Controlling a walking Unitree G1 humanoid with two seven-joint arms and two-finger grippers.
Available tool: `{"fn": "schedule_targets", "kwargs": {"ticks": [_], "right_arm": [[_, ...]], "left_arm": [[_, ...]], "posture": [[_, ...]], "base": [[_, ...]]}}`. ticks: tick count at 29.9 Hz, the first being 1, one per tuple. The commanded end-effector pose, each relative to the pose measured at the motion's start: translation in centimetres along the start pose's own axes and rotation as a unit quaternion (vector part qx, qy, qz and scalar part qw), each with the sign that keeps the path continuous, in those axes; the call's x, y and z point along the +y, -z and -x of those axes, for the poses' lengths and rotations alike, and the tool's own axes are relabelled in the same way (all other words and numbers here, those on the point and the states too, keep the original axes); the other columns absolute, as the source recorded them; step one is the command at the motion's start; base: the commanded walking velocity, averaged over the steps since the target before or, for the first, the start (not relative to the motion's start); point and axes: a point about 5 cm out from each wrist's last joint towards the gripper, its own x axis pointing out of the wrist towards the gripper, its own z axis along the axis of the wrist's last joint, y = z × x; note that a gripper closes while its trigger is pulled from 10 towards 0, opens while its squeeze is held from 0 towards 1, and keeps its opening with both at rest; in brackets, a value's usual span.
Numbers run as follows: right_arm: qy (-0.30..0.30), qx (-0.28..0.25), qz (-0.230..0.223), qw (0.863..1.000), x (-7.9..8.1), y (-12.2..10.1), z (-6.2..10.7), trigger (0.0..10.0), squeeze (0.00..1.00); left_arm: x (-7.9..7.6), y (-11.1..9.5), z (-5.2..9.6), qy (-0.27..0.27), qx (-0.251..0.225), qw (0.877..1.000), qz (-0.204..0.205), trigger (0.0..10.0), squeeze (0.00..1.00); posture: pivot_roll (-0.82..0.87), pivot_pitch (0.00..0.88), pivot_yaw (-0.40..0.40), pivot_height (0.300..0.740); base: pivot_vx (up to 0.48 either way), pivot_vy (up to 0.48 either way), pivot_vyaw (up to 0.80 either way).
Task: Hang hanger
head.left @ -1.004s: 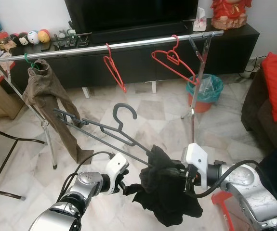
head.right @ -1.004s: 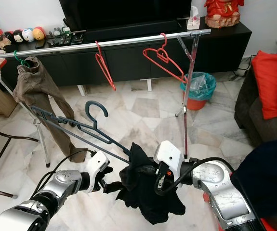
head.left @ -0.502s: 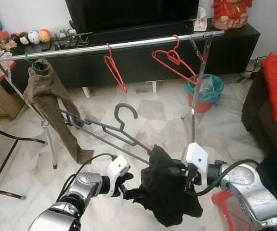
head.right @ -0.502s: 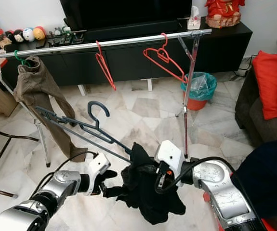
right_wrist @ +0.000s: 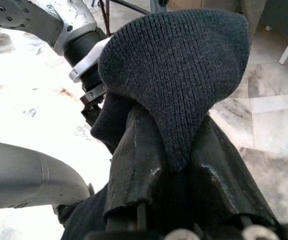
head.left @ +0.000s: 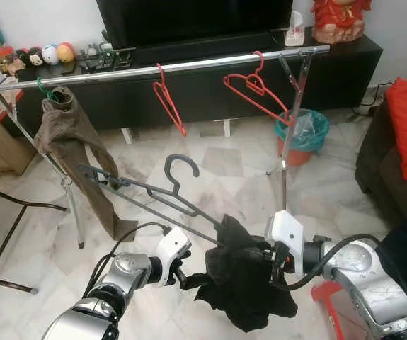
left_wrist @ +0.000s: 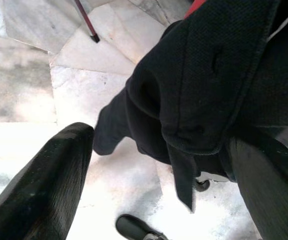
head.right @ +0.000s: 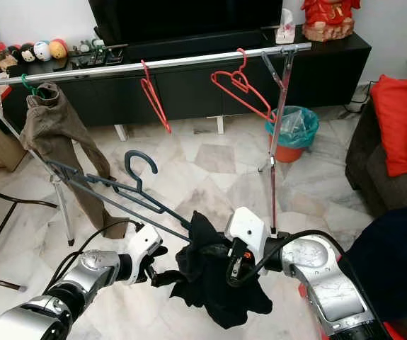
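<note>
The right gripper (head.left: 265, 256) has its fingers (right_wrist: 133, 165) closed on a black garment (head.left: 245, 283), which covers the near right end of a dark grey hanger (head.left: 153, 193). The hanger is in the air over the marble floor (head.left: 217, 163), its hook upward, and it reaches to the far left. The left gripper (head.left: 183, 273) is at the left edge of the garment; its fingers (left_wrist: 38, 185) are wide apart around the cloth. Far behind, a clothes rail (head.left: 189, 65) carries two red hangers (head.left: 168, 99) and brown trousers (head.left: 69, 149).
</note>
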Motion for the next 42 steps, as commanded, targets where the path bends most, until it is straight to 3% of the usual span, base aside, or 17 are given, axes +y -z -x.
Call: {"fn": "schedule_targets", "kwargs": {"ticks": [1, 5, 13, 19, 29, 30, 32, 42], "right_arm": [[-0.014, -0.023, 0.023, 0.999, 0.3, -1.5, -0.4, 0.0, 0.0], [-0.017, -0.023, 0.025, 0.999, 0.3, -1.6, -0.4, 0.0, 0.0], [-0.021, -0.025, 0.028, 0.999, 0.4, -1.8, -0.5, 0.0, 0.0], [-0.031, -0.03, 0.034, 0.999, 0.7, -2.4, -0.9, 0.0, 0.0], [-0.051, -0.036, 0.036, 0.997, 1.5, -2.7, -1.5, 0.0, 0.0], [-0.054, -0.037, 0.037, 0.997, 1.6, -2.8, -1.5, 0.0, 0.0], [-0.056, -0.037, 0.038, 0.997, 1.6, -2.8, -1.5, 0.0, 0.0], [-0.047, -0.028, 0.036, 0.998, 1.3, -2.5, -1.2, 0.0, 0.0]], "left_arm": [[0.2, 0.6, 0.4, -0.005, 0.012, 1.0, -0.005, 10.0, 0.0], [0.1, 1.0, 0.4, -0.015, 0.029, 0.999, -0.032, 10.0, 0.0], [-0.5, 1.2, 0.1, 0.006, 0.032, 0.999, -0.032, 10.0, 0.0], [-0.4, 1.1, 0.0, -0.007, 0.037, 0.998, -0.051, 10.0, 0.0], [-0.5, 1.0, -0.2, -0.014, 0.027, 0.999, -0.039, 10.0, 0.0], [-0.4, 1.0, -0.2, -0.019, 0.025, 0.999, -0.035, 9.7, 0.0], [-0.4, 1.0, -0.2, -0.021, 0.024, 0.999, -0.033, 0.0, 0.0], [-0.3, 1.4, 0.2, -0.011, 0.042, 0.998, -0.037, 0.0, 0.0]], "posture": [[-0.08, 0.04, 0.127, 0.74], [-0.08, 0.043, 0.127, 0.74], [-0.08, 0.046, 0.126, 0.74], [-0.08, 0.047, 0.128, 0.74], [-0.08, 0.05, 0.128, 0.74], [-0.08, 0.049, 0.129, 0.74], [-0.08, 0.049, 0.129, 0.74], [-0.08, 0.051, 0.131, 0.74]], "base": [[0.0, 0.0, 0.0], [0.0, 0.0, 0.0], [0.0, 0.0, 0.0], [0.0, 0.0, 0.0], [0.0, 0.0, 0.0], [0.0, 0.0, 0.0], [0.0, 0.0, 0.0], [0.0, 0.0, 0.0]]}}
